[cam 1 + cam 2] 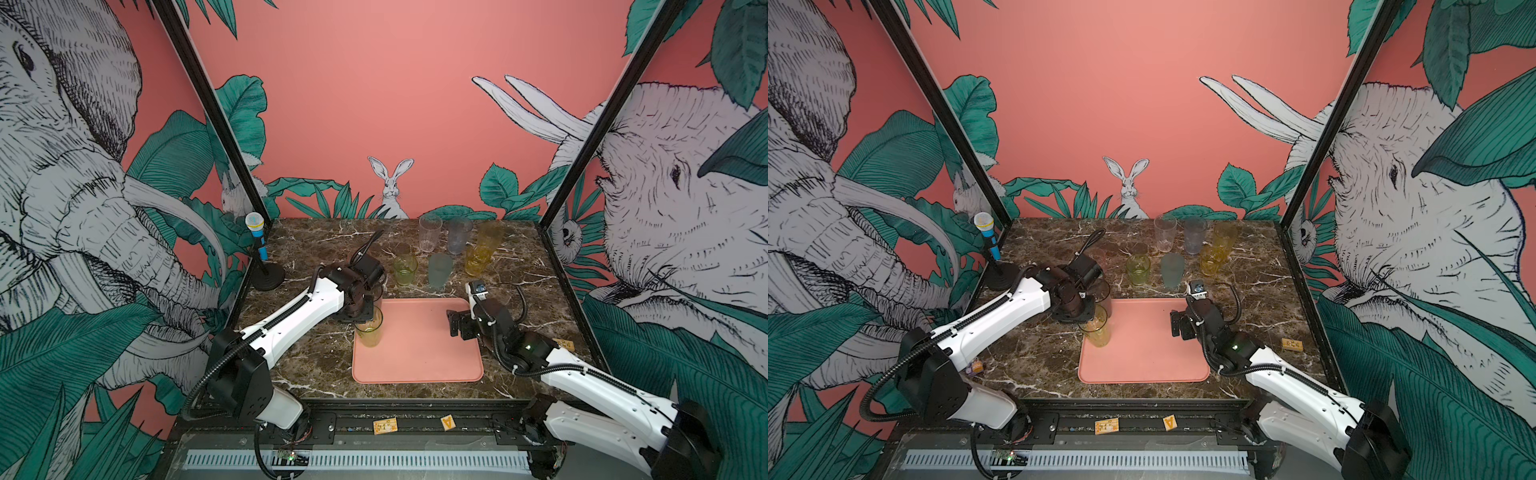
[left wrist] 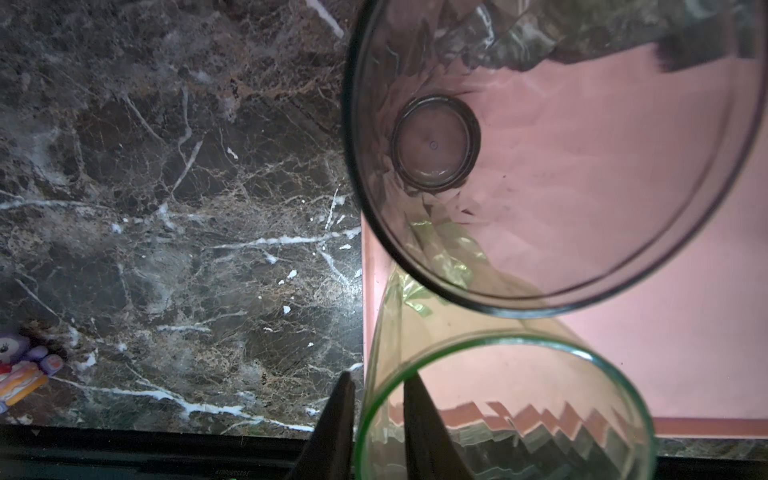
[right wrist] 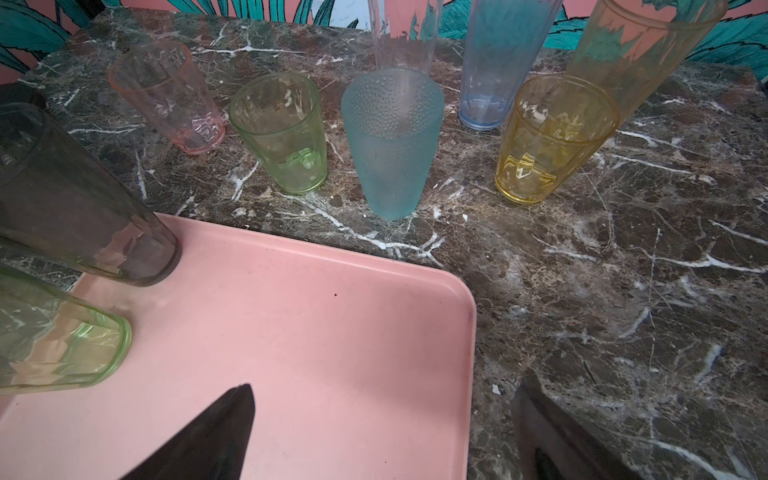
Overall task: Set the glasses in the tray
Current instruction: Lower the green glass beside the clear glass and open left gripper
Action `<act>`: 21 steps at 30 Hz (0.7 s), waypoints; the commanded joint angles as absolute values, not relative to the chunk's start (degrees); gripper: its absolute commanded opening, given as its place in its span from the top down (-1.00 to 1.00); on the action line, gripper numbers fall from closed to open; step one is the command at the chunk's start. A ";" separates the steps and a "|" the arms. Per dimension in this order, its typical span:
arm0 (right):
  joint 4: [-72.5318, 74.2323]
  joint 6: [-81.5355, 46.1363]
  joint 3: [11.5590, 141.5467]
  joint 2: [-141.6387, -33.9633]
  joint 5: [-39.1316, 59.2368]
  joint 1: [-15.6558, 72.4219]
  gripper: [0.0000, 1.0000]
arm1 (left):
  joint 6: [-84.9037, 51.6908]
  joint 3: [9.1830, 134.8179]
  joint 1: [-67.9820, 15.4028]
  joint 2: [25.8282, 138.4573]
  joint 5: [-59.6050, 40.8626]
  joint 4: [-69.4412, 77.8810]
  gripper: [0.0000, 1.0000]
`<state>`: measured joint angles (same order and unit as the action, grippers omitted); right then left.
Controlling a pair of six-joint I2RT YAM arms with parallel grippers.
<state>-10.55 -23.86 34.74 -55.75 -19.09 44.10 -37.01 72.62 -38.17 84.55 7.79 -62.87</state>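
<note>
The salmon-pink tray lies at the table's front middle. Two glasses stand at its left edge: a tall green one and a smoky grey one just behind it. My left gripper straddles the green glass's rim, one finger inside and one outside, with the jaws slightly apart. My right gripper hangs wide open and empty over the tray's right side. Several more glasses stand behind the tray, among them pink, short green, teal and short amber.
Tall clear, lilac-blue and amber glasses line the back. A blue toy microphone stands at the back left corner. A wooden block lies right of the tray and a small toy at front left.
</note>
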 commanded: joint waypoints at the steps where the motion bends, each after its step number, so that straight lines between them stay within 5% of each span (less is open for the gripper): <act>1: -8.78 -24.43 34.10 -55.19 -19.78 43.91 -0.97 | -36.68 74.76 -38.41 82.12 8.86 -65.13 0.33; 21: -10.53 -24.69 35.16 -54.34 -20.92 43.91 -0.97 | -34.43 79.57 -38.41 75.36 15.35 -64.48 0.10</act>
